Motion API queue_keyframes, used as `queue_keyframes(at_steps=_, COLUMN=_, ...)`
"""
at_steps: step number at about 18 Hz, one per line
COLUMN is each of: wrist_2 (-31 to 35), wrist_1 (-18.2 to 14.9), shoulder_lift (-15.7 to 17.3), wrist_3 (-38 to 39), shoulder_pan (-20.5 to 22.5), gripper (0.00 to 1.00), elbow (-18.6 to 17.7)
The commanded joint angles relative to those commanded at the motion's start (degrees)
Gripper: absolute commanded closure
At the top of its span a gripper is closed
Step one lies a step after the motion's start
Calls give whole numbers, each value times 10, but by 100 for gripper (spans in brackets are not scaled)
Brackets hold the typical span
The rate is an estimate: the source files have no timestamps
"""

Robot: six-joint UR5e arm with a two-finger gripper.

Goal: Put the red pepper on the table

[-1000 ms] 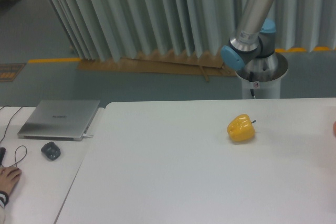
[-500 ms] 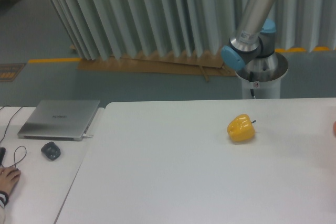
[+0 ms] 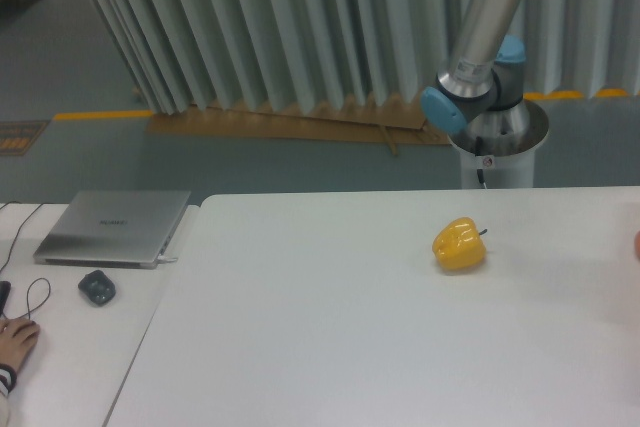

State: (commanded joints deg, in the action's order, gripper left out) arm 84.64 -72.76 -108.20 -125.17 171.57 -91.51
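Peeking in at the table's right edge, the red pepper; hand out of view.

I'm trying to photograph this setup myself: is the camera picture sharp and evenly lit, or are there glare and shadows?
Fixed camera view: soft and slightly blurry overall, with flat, even light; the yellow pepper carries a small pale highlight and casts only a faint shadow on the white table; the laptop lid shows a dull sheen, its lettering unreadable; a reddish sliver at the right edge is cut off; the claw is outside the picture.
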Motion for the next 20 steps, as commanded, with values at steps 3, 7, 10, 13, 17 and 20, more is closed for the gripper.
queue_keyframes(at_steps=3, wrist_2=-3, wrist_1=-40, shoulder_lift=11, wrist_3=7, shoulder_pan=-5, gripper=43, elbow=18)
queue_keyframes(at_steps=7, wrist_2=-14, wrist_1=-78, shoulder_lift=24, wrist_3=29, shoulder_pan=-11, gripper=43, elbow=34)
queue_keyframes(at_steps=10, wrist_2=-18, wrist_1=-92, shoulder_lift=40, wrist_3=83, shoulder_pan=-40, gripper=43, elbow=38)
queue_keyframes(at_steps=13, wrist_2=-18, wrist_1=-97, shoulder_lift=52, wrist_3=152, shoulder_pan=-81, gripper=43, elbow=38)
queue_keyframes(at_steps=17, wrist_2=-18, wrist_1=-94, shoulder_lift=63, wrist_3=213, shoulder_pan=-127, gripper=43, elbow=38)
queue_keyframes(at_steps=20, wrist_2=-19, wrist_1=-89, shoulder_lift=69, wrist_3=241, shoulder_pan=-166, gripper=44, elbow=41)
